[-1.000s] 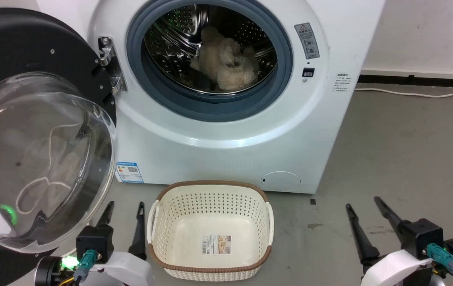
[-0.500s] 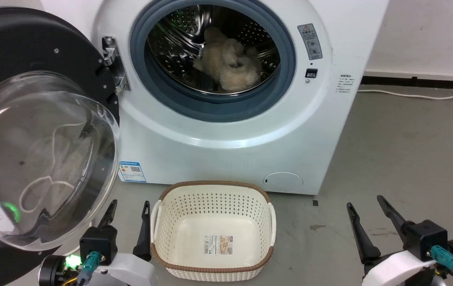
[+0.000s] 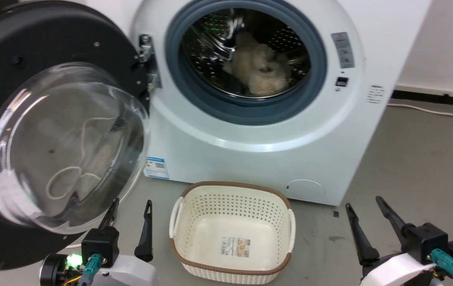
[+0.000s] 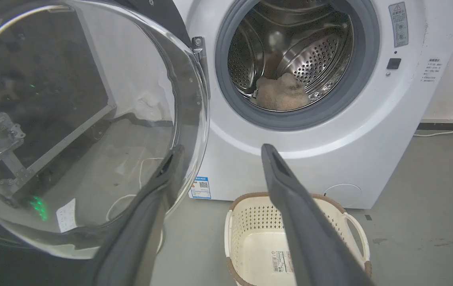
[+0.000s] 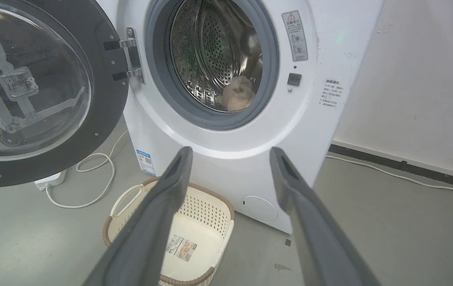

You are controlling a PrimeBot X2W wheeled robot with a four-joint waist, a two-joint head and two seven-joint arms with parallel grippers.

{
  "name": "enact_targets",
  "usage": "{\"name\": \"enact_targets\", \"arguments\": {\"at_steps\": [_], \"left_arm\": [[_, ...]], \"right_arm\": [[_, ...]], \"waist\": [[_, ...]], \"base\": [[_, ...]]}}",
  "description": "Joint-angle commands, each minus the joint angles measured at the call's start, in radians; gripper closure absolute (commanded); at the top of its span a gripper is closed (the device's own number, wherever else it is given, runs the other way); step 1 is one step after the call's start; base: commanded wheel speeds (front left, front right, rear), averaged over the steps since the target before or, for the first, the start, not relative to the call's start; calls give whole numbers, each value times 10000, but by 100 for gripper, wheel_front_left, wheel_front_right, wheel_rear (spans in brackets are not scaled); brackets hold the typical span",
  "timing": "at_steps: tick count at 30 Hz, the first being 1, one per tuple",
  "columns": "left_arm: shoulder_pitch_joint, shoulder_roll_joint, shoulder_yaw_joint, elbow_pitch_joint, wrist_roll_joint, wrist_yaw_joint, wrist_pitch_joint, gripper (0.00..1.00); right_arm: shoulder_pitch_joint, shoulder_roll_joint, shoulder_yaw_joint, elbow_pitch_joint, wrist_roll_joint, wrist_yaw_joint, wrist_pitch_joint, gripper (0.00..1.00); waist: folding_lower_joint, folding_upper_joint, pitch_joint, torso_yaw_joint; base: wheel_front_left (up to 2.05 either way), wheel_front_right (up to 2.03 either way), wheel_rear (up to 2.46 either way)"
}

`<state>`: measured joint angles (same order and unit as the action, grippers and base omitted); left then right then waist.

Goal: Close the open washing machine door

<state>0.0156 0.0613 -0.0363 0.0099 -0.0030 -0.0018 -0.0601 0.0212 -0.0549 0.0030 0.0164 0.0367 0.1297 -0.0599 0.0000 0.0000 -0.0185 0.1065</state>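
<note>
My left gripper [image 3: 130,204] and right gripper [image 3: 363,203] are spread wide, holding nothing. The washing machine door [image 3: 47,43] stands open at my left (hinged to the washing machine [image 3: 258,139]), near the left gripper.

Washing machine door [image 3: 31,43]: left rim is cut off by the head view's edge.
Washing machine [image 3: 258,147]: top is cut off in every view.
Warning label [image 3: 342,49]: print is blurred and cannot be read.
Drum contents [image 3: 258,69]: a pale fluffy mass is seen; its kind cannot be determined.
Basket [image 4: 246,226]: near rim is cut off in the left wrist view.
</note>
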Motion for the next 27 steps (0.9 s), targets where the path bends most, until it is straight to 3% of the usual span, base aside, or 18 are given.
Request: {"name": "enact_targets", "arguments": {"at_steps": [1, 16, 27], "left_arm": [[-10, 71, -22, 21, 2, 22, -84, 0], [433, 138, 79, -553, -29, 468, -481, 0], [540, 204, 82, -714, -47, 614, -711, 0]], "right_arm": [[120, 11, 16, 31, 84, 3, -87, 0], [-667, -241, 1252, 456, 430, 4, -484, 0], [-685, -355, 1568, 547, 595, 5, -713, 0]], "waist": [[0, 0, -25, 140], [0, 0, 203, 1105], [0, 0, 184, 1553]], "base": [[0, 0, 0], [-4, -4, -4], [-1, -1, -1]]}}
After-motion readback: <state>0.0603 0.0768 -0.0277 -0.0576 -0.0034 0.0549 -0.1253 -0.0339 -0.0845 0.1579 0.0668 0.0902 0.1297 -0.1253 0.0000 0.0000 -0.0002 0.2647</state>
